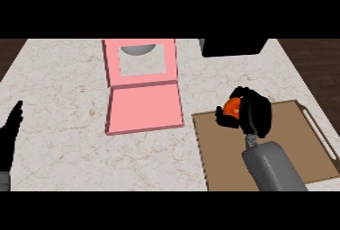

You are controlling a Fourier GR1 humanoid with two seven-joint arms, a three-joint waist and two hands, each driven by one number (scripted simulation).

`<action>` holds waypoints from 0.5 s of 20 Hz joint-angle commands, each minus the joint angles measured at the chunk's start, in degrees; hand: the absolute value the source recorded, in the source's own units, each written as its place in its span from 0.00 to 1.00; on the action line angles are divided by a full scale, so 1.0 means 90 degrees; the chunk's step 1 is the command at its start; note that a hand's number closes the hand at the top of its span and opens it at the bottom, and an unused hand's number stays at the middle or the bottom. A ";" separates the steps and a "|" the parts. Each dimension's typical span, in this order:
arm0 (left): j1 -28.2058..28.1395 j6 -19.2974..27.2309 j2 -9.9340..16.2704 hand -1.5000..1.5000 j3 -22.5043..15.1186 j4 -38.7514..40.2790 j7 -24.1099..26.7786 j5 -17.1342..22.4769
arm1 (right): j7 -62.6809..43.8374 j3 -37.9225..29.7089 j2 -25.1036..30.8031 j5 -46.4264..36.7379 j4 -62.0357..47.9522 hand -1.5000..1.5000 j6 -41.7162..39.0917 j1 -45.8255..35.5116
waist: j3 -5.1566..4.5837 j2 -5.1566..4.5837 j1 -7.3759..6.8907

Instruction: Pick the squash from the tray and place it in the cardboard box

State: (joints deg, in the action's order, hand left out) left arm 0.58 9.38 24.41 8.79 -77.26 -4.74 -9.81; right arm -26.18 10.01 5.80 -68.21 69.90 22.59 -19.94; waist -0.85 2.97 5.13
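Observation:
An orange squash (232, 107) shows between the curled fingers of my right hand (254, 113), which is shut on it above the far left part of the brown tray (292, 148). Most of the squash is hidden by the hand. The pink box (144, 108) lies open to the left of the tray, its lid (140, 60) folded back away from me with a window cut in it. At the view's left edge my left hand (11, 134) rests open with its fingers pointing up.
A grey round object (138, 49) shows through the lid's window. A black object (232, 47) stands at the counter's far right. The tray has a pale handle (319, 132) on its right side. Dark floor borders the counter at both far corners.

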 commanded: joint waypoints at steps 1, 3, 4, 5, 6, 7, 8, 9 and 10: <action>0.0137 0.0024 -0.0008 0.50 -0.0053 -0.0032 0.0037 -0.0064 | -0.1450 0.0783 -0.0612 -0.0860 0.1047 1.00 -0.0388 -0.0216 | 0.0034 -0.0073 -0.0144; 0.0108 -0.0097 -0.0102 0.50 -0.0169 -0.0041 0.0177 -0.0019 | -0.2306 0.1315 -0.0624 -0.0985 0.1581 1.00 -0.0721 -0.0426 | 0.0053 -0.0137 -0.0342; 0.0174 -0.0203 -0.0129 0.50 -0.0255 -0.0226 -0.0101 0.0032 | -0.2773 0.1631 -0.0628 -0.0998 0.1732 1.00 -0.0923 -0.0516 | 0.0070 -0.0148 -0.0449; 0.0173 -0.0213 -0.0136 0.50 -0.0250 -0.0045 0.0109 0.0016 | -0.3248 0.1794 -0.0632 -0.1020 0.2011 1.00 -0.1176 -0.0834 | 0.0065 -0.0188 -0.0480; 0.0302 -0.0192 -0.0057 0.50 -0.0163 -0.0035 0.0140 0.0015 | -0.3724 0.2075 -0.0634 -0.1027 0.2305 1.00 -0.1315 -0.0881 | 0.0075 -0.0224 -0.0508; 0.0446 -0.0241 -0.0004 0.50 -0.0206 -0.0116 -0.0088 -0.0015 | -0.4175 0.2196 -0.0636 -0.0955 0.2399 1.00 -0.1701 -0.1324 | 0.0078 -0.0227 -0.0566; 0.0389 -0.0178 -0.0112 0.50 -0.0253 -0.0042 0.0144 -0.0069 | -0.4674 0.2424 -0.0638 -0.0944 0.2274 1.00 -0.1503 -0.1523 | 0.0084 -0.0287 -0.0642; 0.0643 -0.0159 -0.0169 0.50 -0.0281 0.0042 0.0124 -0.0081 | -0.5046 0.2387 -0.0639 -0.0834 0.2021 1.00 -0.1522 -0.1955 | 0.0085 -0.0316 -0.0663; 0.0535 -0.0246 -0.0039 0.50 -0.0148 0.0081 0.0189 0.0004 | -0.5461 0.2489 -0.0640 -0.0670 0.2031 1.00 -0.1707 -0.2327 | 0.0082 -0.0312 -0.0750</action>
State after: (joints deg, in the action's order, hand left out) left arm 4.02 7.83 23.70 7.09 -77.38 -3.87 -10.01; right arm -59.55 27.74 0.67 -75.49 86.84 10.89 -32.06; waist -0.22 0.87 0.25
